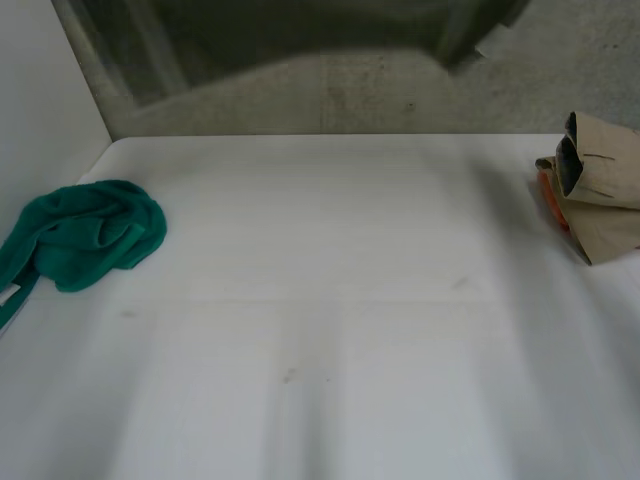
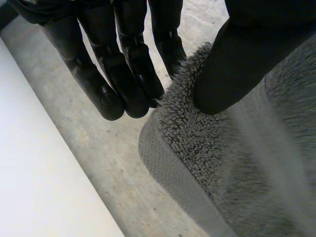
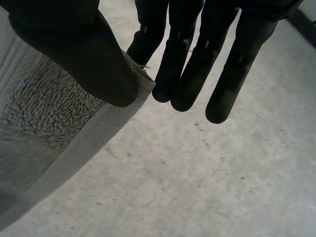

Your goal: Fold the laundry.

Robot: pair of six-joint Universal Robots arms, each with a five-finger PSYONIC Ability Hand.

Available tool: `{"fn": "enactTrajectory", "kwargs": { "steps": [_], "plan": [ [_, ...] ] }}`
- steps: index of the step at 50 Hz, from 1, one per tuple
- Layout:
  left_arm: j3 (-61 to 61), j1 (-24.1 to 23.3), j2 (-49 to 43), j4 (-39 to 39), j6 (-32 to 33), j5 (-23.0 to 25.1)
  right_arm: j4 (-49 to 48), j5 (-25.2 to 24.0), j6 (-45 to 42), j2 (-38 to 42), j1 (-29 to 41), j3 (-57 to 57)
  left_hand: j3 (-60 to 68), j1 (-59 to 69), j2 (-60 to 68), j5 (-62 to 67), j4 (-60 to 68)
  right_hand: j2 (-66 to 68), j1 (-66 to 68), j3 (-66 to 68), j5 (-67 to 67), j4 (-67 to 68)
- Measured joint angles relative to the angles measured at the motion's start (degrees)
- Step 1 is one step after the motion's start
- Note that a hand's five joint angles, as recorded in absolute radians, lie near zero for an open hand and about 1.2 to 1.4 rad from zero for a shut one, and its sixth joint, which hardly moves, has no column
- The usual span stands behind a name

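A grey terry towel (image 1: 300, 35) hangs spread out above the table's far edge. In the left wrist view my left hand (image 2: 126, 64) pinches one corner of the towel (image 2: 222, 163) between its thumb and straight fingers. My right hand (image 3: 197, 54) pinches another hemmed corner of the towel (image 3: 44, 123) the same way, thumb pressed on the pile. Under both hands lies the concrete floor.
A crumpled green cloth (image 1: 85, 235) lies at the left edge of the white table (image 1: 320, 330). A folded beige garment (image 1: 600, 190) with something orange beneath it sits at the right edge. The table's edge (image 2: 29, 163) runs beside my left hand.
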Motion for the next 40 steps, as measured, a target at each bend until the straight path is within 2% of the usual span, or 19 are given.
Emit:
{"fn": "enactTrajectory", "kwargs": {
  "steps": [5,10,17,21,23,27,29,32,33,35,37,40],
  "plan": [
    [-4.30,0.66,-0.29,-0.43,-0.52,1.18,2.23,-1.66,-0.16,0.74,0.36,2.96,0.00,0.00,0.00,0.00,0.00,0.00,0.00,0.02,0.00,0.00],
    [-15.23,1.59,-1.80,-0.26,1.59,3.55,7.20,-4.20,-0.62,4.27,0.51,8.71,0.00,0.00,0.01,0.00,0.00,0.00,0.00,0.14,0.00,0.01],
    [-33.26,2.24,-6.25,3.75,10.10,9.68,15.23,-6.55,-4.79,12.09,-0.30,16.52,0.00,0.00,0.01,0.00,0.00,0.00,0.00,0.14,0.00,0.01],
    [-40.03,2.85,-7.02,2.79,15.27,11.51,22.31,-6.86,-9.56,13.76,-1.45,19.33,0.00,0.00,0.01,0.00,0.00,0.00,0.00,0.15,0.00,0.01],
    [-43.22,3.32,-6.47,0.44,18.17,11.82,26.95,-6.94,-12.54,13.54,-2.18,20.86,0.00,0.00,0.01,0.00,0.00,0.00,0.00,0.15,0.00,0.01],
    [-50.68,5.73,-1.55,-12.16,26.06,10.71,41.30,-7.22,-22.69,9.08,-4.96,25.56,0.00,0.00,0.01,0.00,0.00,0.00,0.00,0.15,0.00,0.01],
    [-52.18,6.46,0.02,-15.83,27.93,10.24,44.72,-7.37,-25.35,7.55,-5.76,26.70,0.00,0.00,0.01,0.00,0.00,0.00,0.00,0.15,0.00,0.01],
    [-56.52,9.18,4.91,-28.37,34.66,8.94,54.89,-8.37,-34.38,2.76,-8.69,30.09,0.00,0.00,0.01,0.00,0.00,0.00,0.00,0.15,0.00,0.01],
    [-58.95,11.38,7.95,-35.39,39.68,9.10,58.38,-9.19,-38.30,0.95,-9.95,31.30,0.00,0.00,0.01,0.00,0.00,0.00,0.00,0.15,0.01,0.01],
    [-60.48,13.18,10.16,-39.77,43.79,9.89,62.43,-10.93,-43.78,-1.31,-11.63,32.89,0.00,0.00,0.01,0.00,0.00,0.00,0.00,0.15,0.29,0.01],
    [-61.24,14.34,11.67,-42.14,46.76,10.93,62.94,-11.98,-45.52,-1.87,-12.08,33.37,0.00,0.00,0.01,0.00,0.00,0.00,0.00,0.15,0.37,0.01],
    [-59.83,13.78,12.34,-41.25,47.67,12.60,59.88,-12.93,-44.12,-0.97,-11.43,32.99,0.00,0.00,0.01,0.00,0.00,0.00,0.00,0.15,0.53,0.01]
  ]
}}
